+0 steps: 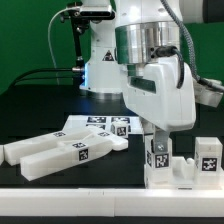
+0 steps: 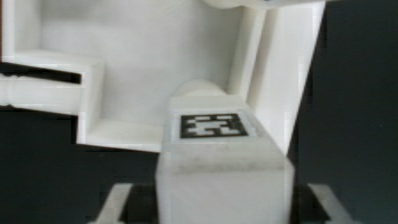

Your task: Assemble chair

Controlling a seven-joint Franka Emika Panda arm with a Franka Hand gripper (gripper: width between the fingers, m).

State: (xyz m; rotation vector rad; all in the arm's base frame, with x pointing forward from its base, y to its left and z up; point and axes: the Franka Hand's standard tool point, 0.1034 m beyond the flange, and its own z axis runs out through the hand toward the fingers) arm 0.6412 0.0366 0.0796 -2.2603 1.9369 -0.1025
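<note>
Chair pieces loose near the table's front edge, several lying flat, one tagged bar upright toward the exterior view's right, gripper pinching its upper end.

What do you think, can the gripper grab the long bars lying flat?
Probably not yet: the gripper seems clamped on the upright piece. Nothing covers the long bars, so after letting go, likely yes.

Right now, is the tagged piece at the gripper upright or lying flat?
Upright: the tagged piece stands on end, its top in the gripper.
</note>
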